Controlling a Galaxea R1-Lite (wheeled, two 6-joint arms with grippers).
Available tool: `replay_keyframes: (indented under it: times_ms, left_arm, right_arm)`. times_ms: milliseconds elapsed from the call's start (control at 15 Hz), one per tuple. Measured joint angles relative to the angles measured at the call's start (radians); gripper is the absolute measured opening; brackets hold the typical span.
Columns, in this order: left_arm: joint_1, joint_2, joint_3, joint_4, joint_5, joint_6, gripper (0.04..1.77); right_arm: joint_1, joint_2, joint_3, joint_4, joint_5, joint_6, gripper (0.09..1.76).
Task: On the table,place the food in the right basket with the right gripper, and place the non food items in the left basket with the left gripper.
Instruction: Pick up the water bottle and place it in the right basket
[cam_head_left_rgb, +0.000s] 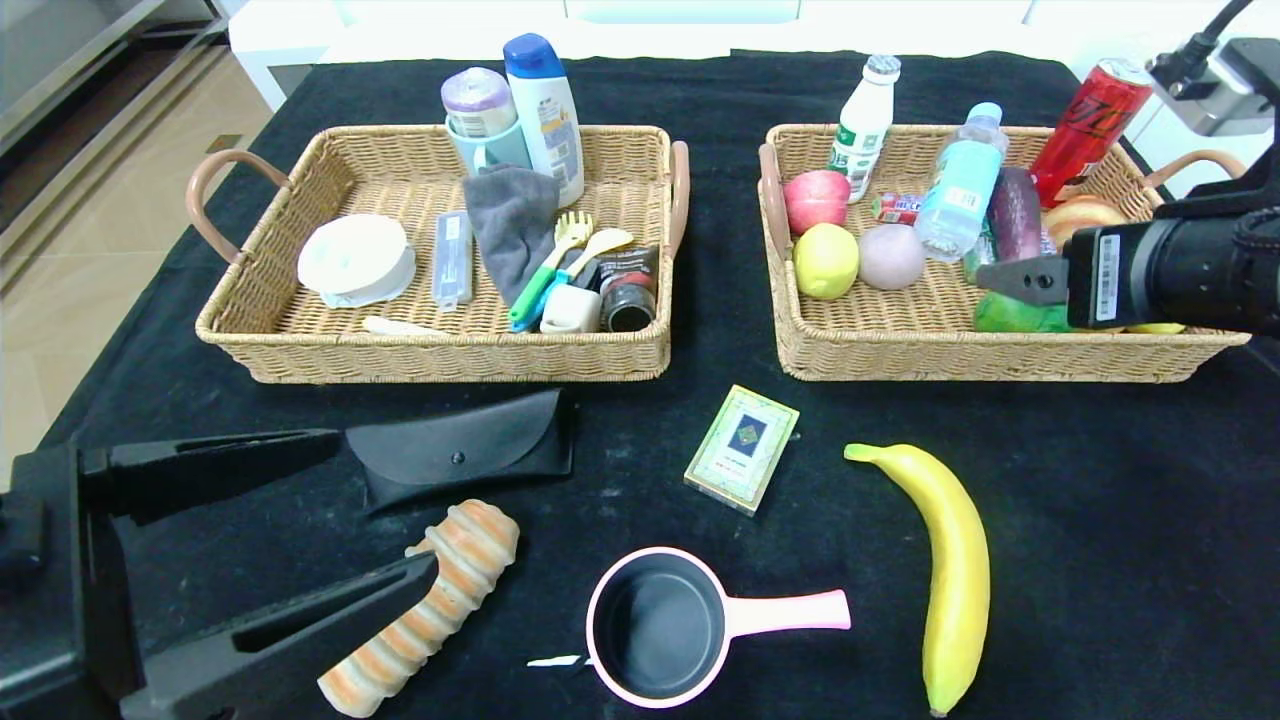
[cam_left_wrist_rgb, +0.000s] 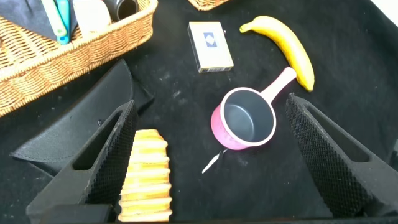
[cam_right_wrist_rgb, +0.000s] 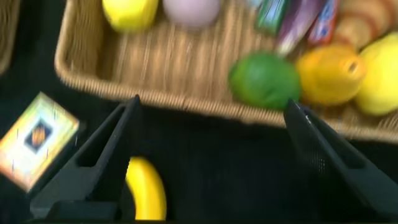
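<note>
Lying loose on the black table (cam_head_left_rgb: 1100, 560), five things wait to be sorted: the banana (cam_head_left_rgb: 955, 570) at the near right, the striped bread roll (cam_head_left_rgb: 430, 610) at the near left, the pink saucepan (cam_head_left_rgb: 665, 625) between them, the card box (cam_head_left_rgb: 742, 448) farther back, and the glasses case (cam_head_left_rgb: 465, 448) just beyond the roll. A water bottle (cam_head_left_rgb: 960, 180) already stands in the right basket (cam_head_left_rgb: 1000, 355).

Above the roll and the case hangs the left gripper (cam_head_left_rgb: 385, 515), fingers wide apart and holding nothing; in its wrist view the roll sits right by one finger (cam_left_wrist_rgb: 106, 155), the case just beyond. That closeness is the main hazard: a descent aimed at the case may clip or drag the roll, and closing on the roll would send food toward the left basket (cam_head_left_rgb: 440, 355).

Over the near rim of the right basket sits the right gripper (cam_right_wrist_rgb: 211, 162), fingers spread and empty, with the banana (cam_right_wrist_rgb: 146, 190) and card box (cam_right_wrist_rgb: 37, 140) below it on the cloth. Heading for the banana, it might snag the wicker, or drift onto the box, which belongs to the other arm. The banana's curved, smooth skin probably slips unless gripped mid-length. The saucepan's long handle could tip it in a lopsided grasp.
</note>
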Motion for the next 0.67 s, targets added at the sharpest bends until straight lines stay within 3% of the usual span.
replay_keyframes:
  times_ms: [333,667]
  left_arm:
    - [-0.001,0.003,0.002,0.0,-0.001,0.0,1.72]
    - [-0.001,0.009,0.005,0.003,-0.001,0.001,1.72]
  right_arm:
    - [0.07,-0.035,0.003,0.28,0.0,0.2,1.69]
    - [0.135,-0.014,0.014,0.393,0.006,0.333,1.7]
